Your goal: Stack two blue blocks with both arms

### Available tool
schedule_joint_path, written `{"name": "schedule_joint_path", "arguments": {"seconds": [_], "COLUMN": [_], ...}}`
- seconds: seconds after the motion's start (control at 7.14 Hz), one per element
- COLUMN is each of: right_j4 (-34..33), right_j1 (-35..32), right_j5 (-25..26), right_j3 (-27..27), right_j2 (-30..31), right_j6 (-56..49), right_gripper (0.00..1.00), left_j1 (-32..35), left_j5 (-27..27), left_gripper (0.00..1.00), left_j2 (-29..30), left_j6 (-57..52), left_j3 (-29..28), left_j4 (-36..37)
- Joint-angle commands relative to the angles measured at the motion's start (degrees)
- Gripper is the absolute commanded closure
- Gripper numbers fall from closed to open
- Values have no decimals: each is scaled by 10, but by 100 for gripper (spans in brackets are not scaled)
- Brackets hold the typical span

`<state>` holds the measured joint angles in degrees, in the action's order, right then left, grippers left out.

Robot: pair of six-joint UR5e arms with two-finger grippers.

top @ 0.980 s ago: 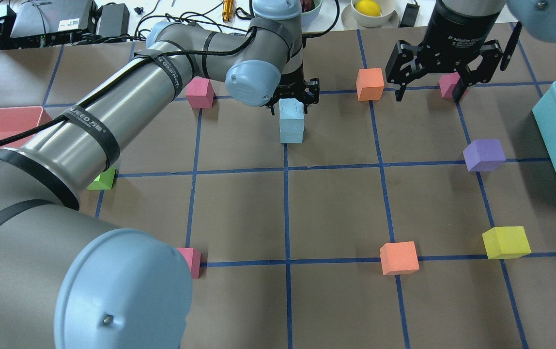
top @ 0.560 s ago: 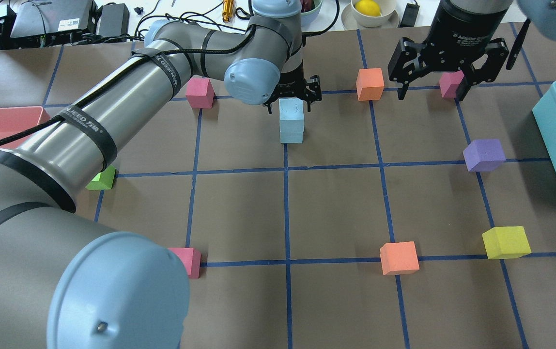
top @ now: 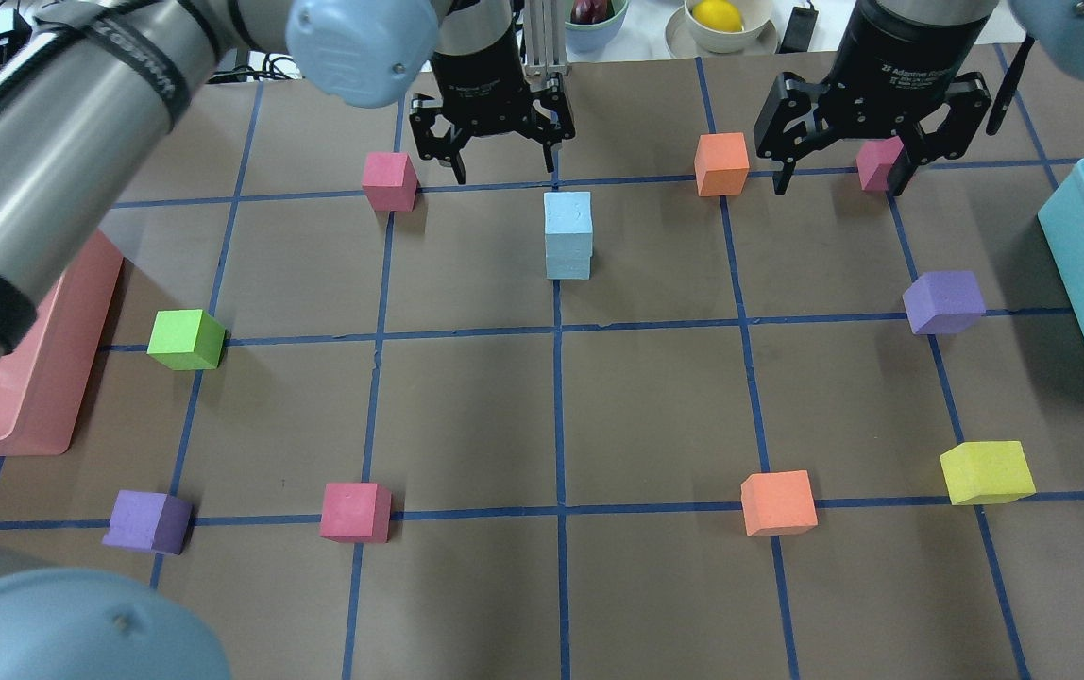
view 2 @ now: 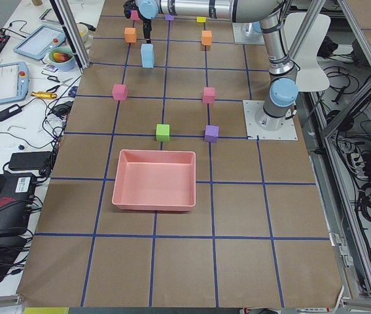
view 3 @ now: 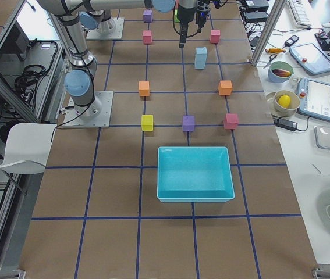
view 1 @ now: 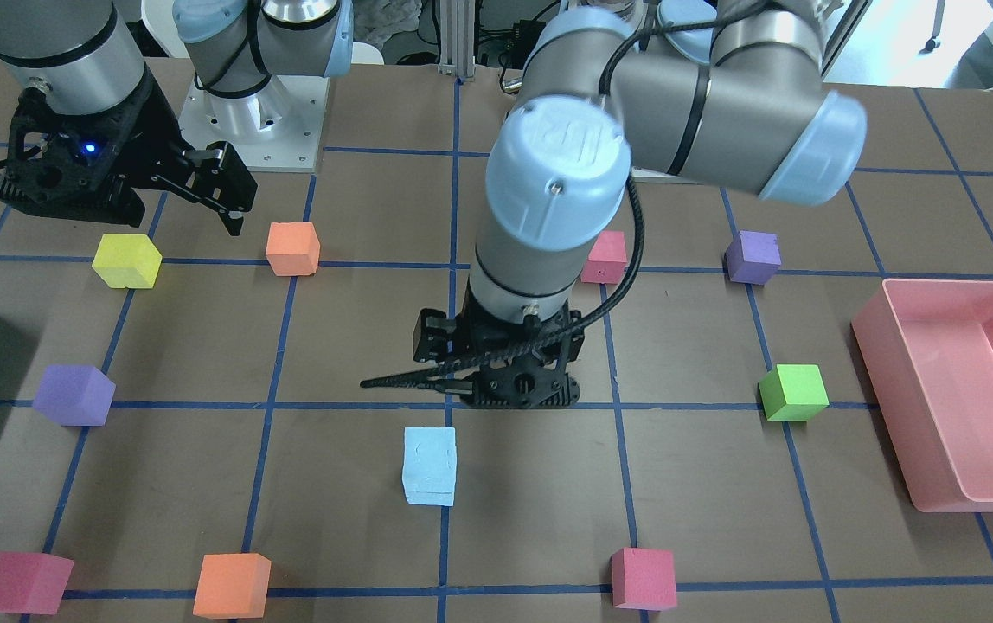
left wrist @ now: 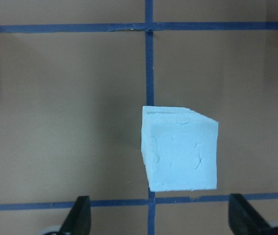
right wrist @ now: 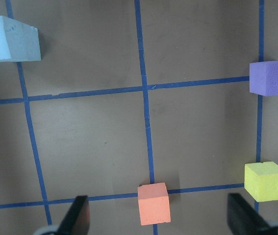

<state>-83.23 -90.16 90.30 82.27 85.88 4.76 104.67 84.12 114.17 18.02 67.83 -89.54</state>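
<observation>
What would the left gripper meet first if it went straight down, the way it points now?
Probably the bare table beside the blue blocks, on the robot's side: the open left gripper hangs offset from them. Depth is unclear; it might graze them.

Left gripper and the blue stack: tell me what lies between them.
Nothing but bare table crossed by a blue tape line separates the left gripper from the blue blocks, as the overhead view shows.
</observation>
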Motion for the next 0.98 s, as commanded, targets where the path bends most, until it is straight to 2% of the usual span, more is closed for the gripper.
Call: {"name": "schedule_joint_path", "arguments": {"seconds": [0.0,0.14,0.42,0.56,0.7,0.84], "right_j4": [0,0,0,0,0,0], "right_j1": [0,0,0,0,0,0], "right_j5": [1,1,1,1,1,1], "right_j3": [0,1,1,1,1,1], "right_j2": [-1,0,-1,-1,-1,-1], "right_j6": [-3,-2,-2,-2,-3,-3], "right_gripper": [0,0,0,0,0,0], "left_j1": [-26,-39,-48,-60,-94,-123], "left_j5": [-9,-11,-3,-1,55,56], "left_gripper": [0,3,3,0,0,0], "left_j2": [-89,-126,-197,-215,-216,-218], "left_j6": [0,-2,-35,-46,-94,-115], "left_j3": [29,81,191,207,202,197], "left_j4": [-93,-96,-21,-2,0,-2]}}
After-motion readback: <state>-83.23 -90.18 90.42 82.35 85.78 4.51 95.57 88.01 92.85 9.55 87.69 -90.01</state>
